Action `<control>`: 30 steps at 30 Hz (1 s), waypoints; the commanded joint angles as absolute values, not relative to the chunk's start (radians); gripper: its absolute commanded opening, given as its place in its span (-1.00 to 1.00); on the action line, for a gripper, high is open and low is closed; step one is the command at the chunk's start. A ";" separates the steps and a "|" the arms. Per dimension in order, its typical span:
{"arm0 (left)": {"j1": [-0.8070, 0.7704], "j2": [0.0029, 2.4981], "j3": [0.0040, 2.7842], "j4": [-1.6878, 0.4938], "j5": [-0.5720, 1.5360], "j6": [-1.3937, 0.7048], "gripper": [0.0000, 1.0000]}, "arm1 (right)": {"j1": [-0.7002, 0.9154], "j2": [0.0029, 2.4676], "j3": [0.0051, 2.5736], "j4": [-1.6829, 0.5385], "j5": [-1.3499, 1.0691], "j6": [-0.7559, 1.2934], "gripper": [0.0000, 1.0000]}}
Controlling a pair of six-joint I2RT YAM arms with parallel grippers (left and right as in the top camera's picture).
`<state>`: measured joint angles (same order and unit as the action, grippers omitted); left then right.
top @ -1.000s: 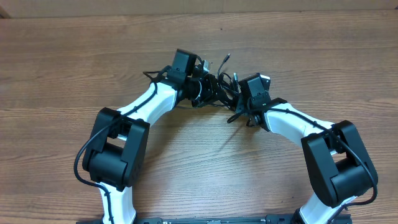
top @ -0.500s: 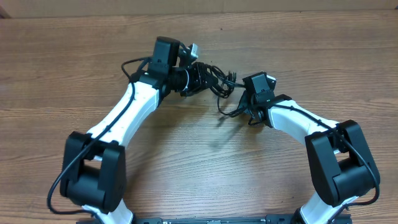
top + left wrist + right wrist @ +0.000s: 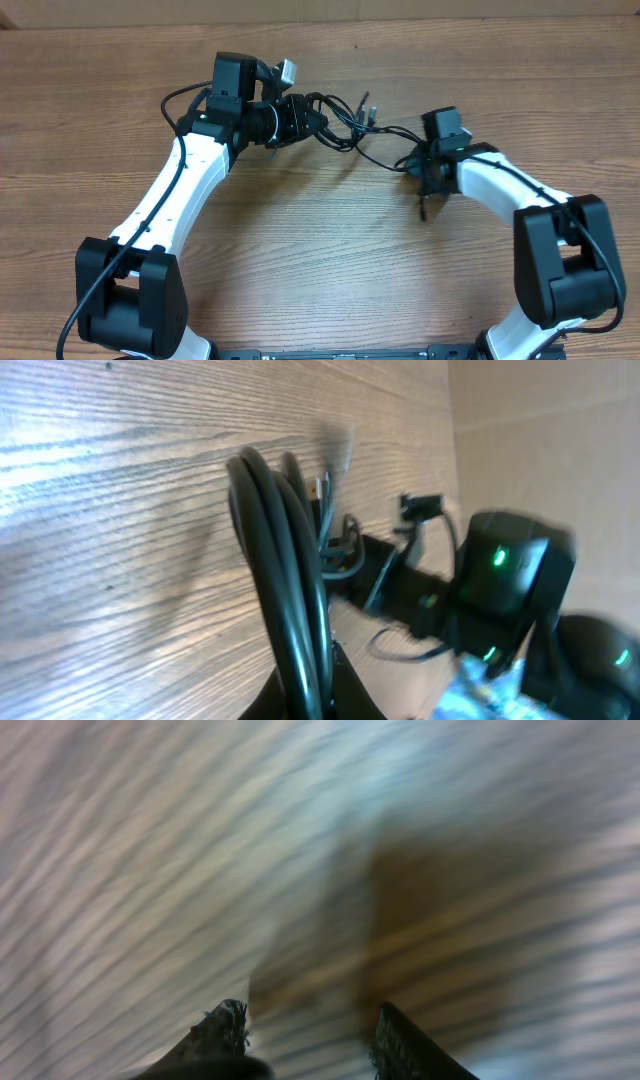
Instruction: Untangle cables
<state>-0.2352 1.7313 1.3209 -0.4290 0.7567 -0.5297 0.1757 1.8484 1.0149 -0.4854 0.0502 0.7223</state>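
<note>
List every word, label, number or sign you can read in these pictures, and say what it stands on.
None readable: no lettering shows on the wooden table, the cables, the left arm or the right arm.
Green lights on the right arm are lamps, not signs.
Right wrist view: too blurred to read anything.

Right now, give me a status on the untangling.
Done: little; a couple of strands trail from the cables toward the right arm. In hand: the left pincer is shut on the main bunch, several loops pressed together. The right pincer stands open over bare table. Left: separating the bunch into single cords.
</note>
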 commanded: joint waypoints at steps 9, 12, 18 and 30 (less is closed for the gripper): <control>-0.142 1.662 1.340 -0.447 0.757 -0.212 -0.92 | -0.104 2.007 0.867 -0.612 0.072 0.759 0.05; -0.137 1.660 1.340 -0.454 0.759 -0.169 -0.92 | -0.155 1.982 0.867 -0.613 0.036 0.758 0.05; -0.154 1.660 1.340 -0.454 0.760 -0.096 -0.92 | -0.200 1.884 0.867 -0.640 -0.059 0.698 0.04; -0.197 1.660 1.340 -0.453 0.937 0.207 -0.92 | -0.190 1.566 0.867 -0.665 -0.616 0.280 0.05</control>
<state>-0.1921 1.6978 1.3209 -0.4564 0.8654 0.0944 -0.1955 1.6440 0.8623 -0.6758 -0.3733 0.4545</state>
